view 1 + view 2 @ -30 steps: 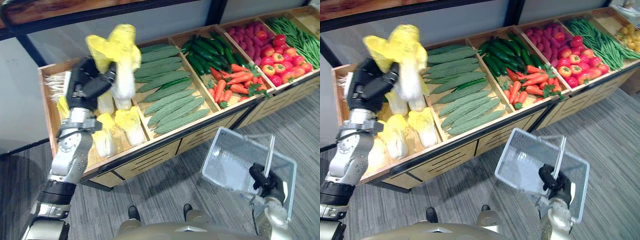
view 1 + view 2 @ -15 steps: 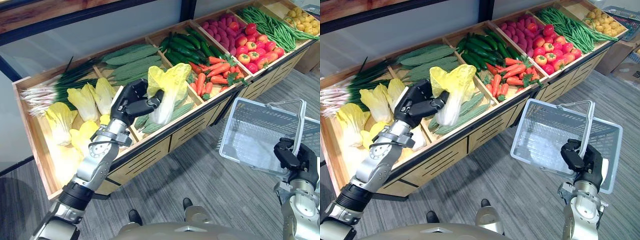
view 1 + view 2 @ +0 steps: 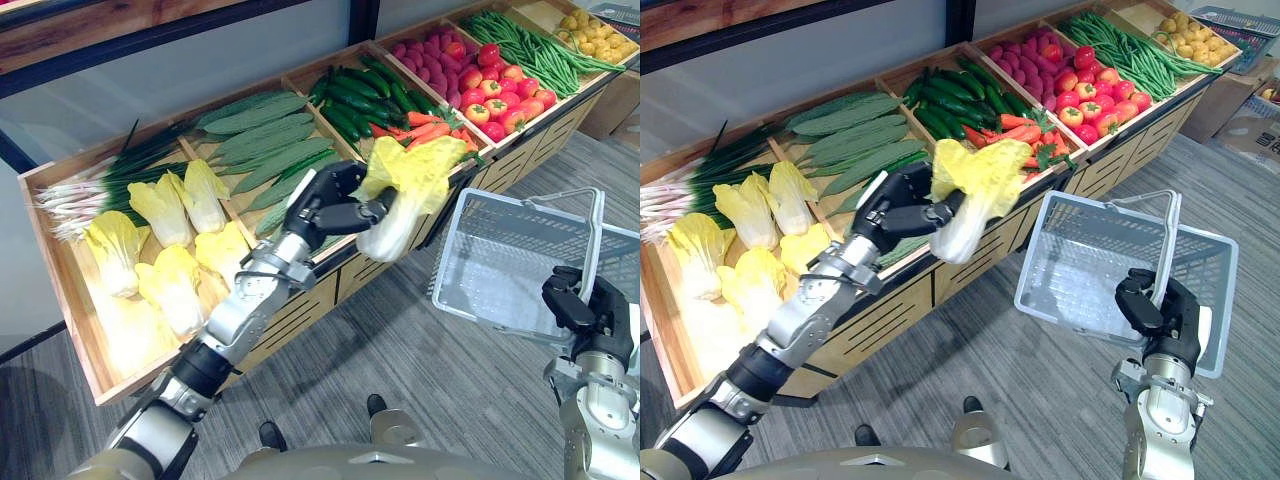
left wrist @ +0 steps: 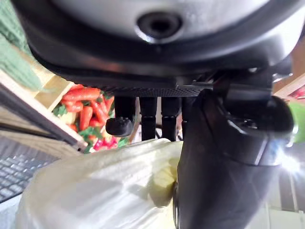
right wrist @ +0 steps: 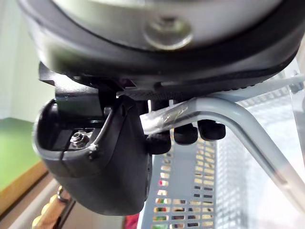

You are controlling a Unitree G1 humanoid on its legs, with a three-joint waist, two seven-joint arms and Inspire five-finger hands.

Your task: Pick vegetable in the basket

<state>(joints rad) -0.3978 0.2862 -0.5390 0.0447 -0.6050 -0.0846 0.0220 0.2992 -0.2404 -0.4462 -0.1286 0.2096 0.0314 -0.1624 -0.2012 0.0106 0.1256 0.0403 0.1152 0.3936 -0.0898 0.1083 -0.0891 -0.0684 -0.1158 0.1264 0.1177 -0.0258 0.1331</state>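
- Napa cabbage [image 3: 402,196] is held in the air at the centre of the frame, past the front edge of the wooden produce stand [image 3: 300,300] and just left of the plastic basket [image 3: 500,265], not yet over its opening.
- Left hand [image 3: 325,205] grips it sideways, fingers [image 4: 148,119] curled over the pale ribbed body and the thumb closing from the other side; the yellow leaves fan upward and the white base points down.
- Right hand [image 3: 585,312] shows at the lower right, its fingers wrapped round the basket's handle [image 5: 228,119]; the basket hangs from it with its mouth tipped toward the cabbage.
- Risk, slipping: the hold looks to be on smooth ribs with much of the head reaching beyond the hand, so a quick swing could let it twist loose and drop to the floor between stand and basket.
- Risk, snagging: the loose leaves could catch the near rim or the raised handle if the cabbage comes in low.
- Risk, swinging: the basket hangs from one hand, so a dropped cabbage could rock it or tip it further.
- Risk, early release: opening the hand before the cabbage is over the mouth would miss the basket.
- Writing: no label, brand or lettering can be read on the basket or the stand.
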